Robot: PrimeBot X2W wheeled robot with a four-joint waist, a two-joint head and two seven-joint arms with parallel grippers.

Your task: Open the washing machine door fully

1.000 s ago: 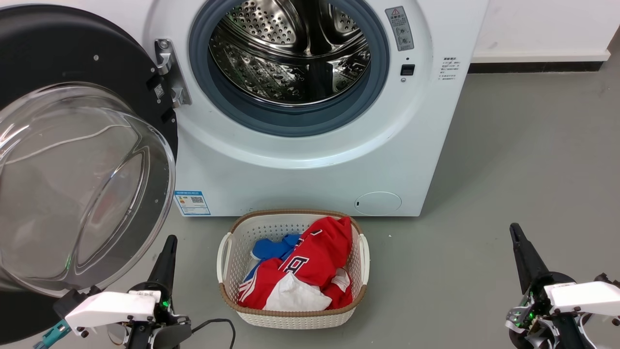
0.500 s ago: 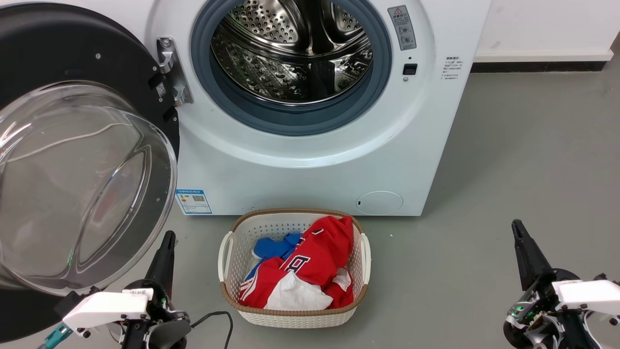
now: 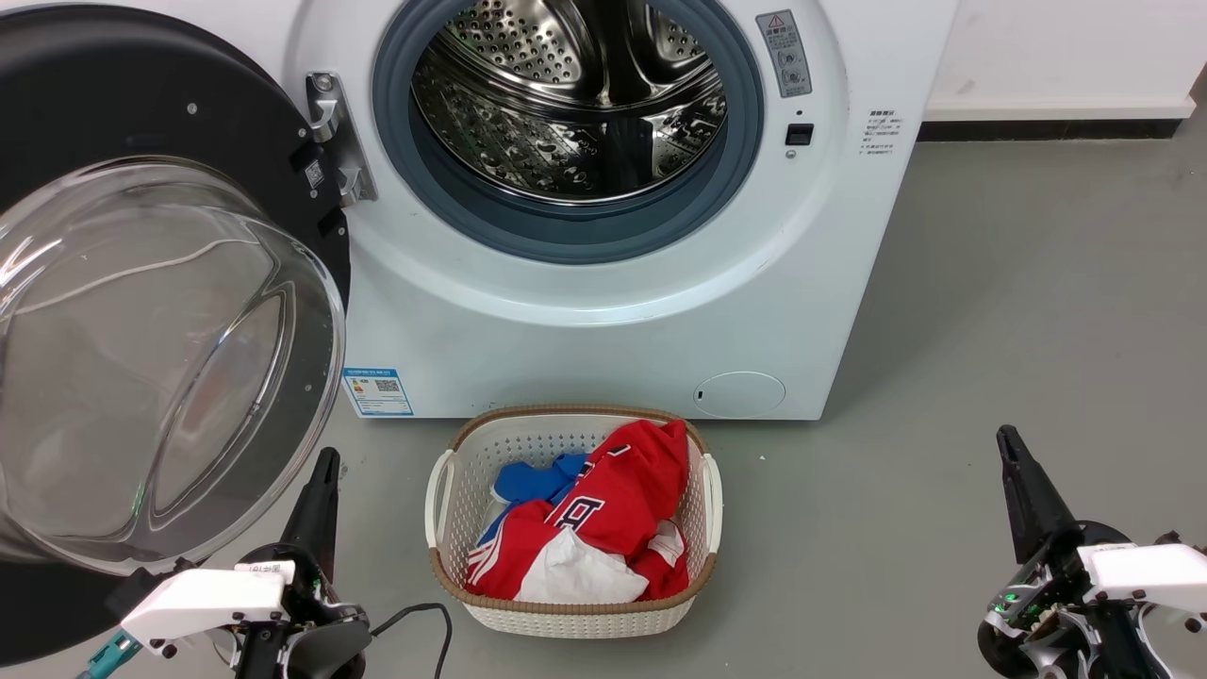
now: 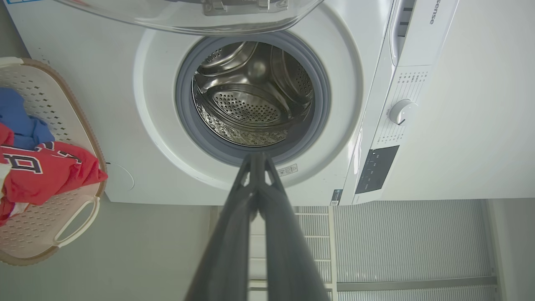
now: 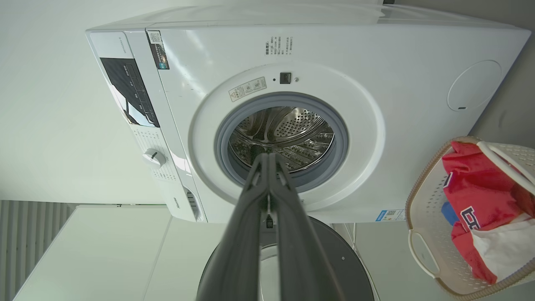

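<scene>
Although the washing machine door (image 3: 160, 358) stands swung wide at the left of the head view, clear of the steel drum (image 3: 575, 104) and hanging on its metal hinge (image 3: 332, 141), its far edge is cut off by the frame, so whether it has reached the hinge stop cannot be told. Both hands are idle: the left hand (image 3: 326, 464), at lower left, has its two dark fingers pressed together on nothing, and the right hand (image 3: 1005, 438), at lower right, is likewise closed and empty, well apart from the washing machine (image 3: 585, 330). Principal hazard: the left hand sits just beside the lower rim of the door's glass bowl, apparently not touching it. Any lift or sweep toward the left of the frame would likely drive the fingertips into the glass, or nudge the door farther away from the opening. Secondary hazard: if a further push is judged necessary, closed fingers on glossy black plastic offer little purchase and may skid off. Third: a dark cable (image 3: 420, 627) loops out from under the left hand toward the laundry basket (image 3: 566, 415), which stands on the floor (image 3: 990, 330) just in front of the machine; an arm movement could snag the cable against it.
</scene>
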